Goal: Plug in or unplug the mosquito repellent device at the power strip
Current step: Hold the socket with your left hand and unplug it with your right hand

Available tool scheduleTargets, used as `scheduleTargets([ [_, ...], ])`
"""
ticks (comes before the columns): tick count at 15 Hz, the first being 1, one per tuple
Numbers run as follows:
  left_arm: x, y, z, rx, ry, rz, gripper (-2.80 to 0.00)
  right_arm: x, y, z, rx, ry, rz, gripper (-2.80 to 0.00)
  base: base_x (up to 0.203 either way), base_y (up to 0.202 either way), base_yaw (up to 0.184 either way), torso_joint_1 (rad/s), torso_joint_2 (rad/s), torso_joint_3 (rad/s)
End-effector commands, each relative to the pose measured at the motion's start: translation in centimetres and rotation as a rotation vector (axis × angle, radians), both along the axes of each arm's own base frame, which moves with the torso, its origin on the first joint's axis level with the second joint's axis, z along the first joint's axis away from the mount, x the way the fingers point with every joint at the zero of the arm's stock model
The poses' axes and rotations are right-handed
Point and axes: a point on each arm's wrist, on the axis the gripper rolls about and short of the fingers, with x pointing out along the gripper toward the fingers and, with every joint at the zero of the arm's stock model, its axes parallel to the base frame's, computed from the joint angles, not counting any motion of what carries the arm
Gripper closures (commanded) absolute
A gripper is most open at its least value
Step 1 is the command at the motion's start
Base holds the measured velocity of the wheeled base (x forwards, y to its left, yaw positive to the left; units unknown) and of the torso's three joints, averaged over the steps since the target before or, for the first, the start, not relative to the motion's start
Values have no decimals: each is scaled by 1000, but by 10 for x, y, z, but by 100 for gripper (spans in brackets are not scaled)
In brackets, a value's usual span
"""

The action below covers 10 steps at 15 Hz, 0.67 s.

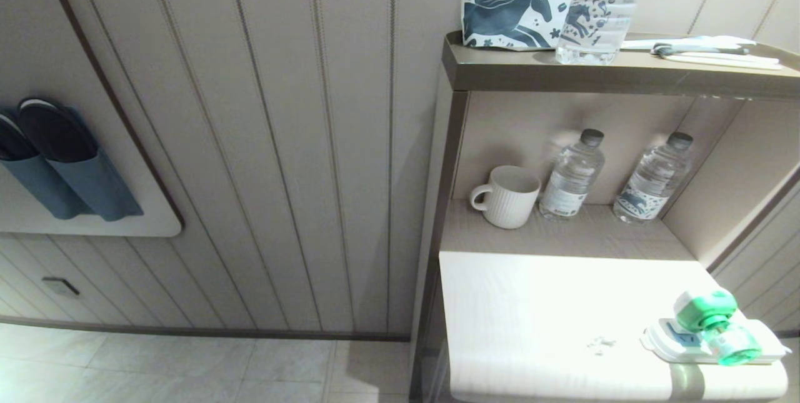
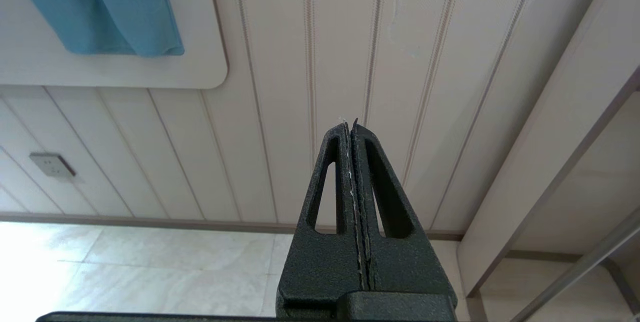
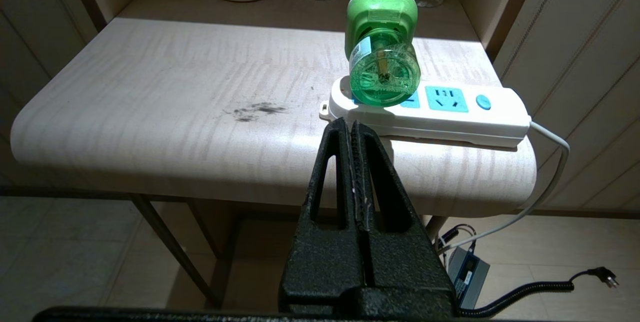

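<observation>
Repellent device [image 3: 381,47] hides strip's [image 3: 450,117] near sockets; L claw [image 2: 351,125], R claw [image 3: 351,125] both clenched empty

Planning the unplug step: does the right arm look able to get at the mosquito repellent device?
Probably yes: the mosquito repellent device sits plugged into the power strip, nothing between it and the shut right end effector.

Beige grooved wall panels [image 1: 281,140] meet a pale tiled floor [image 1: 187,365] beside a brightly lit wooden shelf unit [image 1: 562,69].
</observation>
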Motion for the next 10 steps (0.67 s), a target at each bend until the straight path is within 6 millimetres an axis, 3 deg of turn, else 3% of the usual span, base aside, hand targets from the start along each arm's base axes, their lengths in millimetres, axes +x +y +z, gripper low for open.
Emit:
scheduleTargets([
  [1,0,0,0,3,5,0,0,-1,0,4,-2,8,2,0,0,0,0,0,0,0],
  [2,0,0,0,3,5,0,0,-4,0,13,-1,2,6,0,0,0,0,0,0,0],
  [5,0,0,0,3,5,0,0,-26,1,72,0,-62,24,0,0,0,0,0,0,0],
  [10,0,0,0,3,5,0,0,4,1,142,5,85,34,0,0,0,0,0,0,0],
])
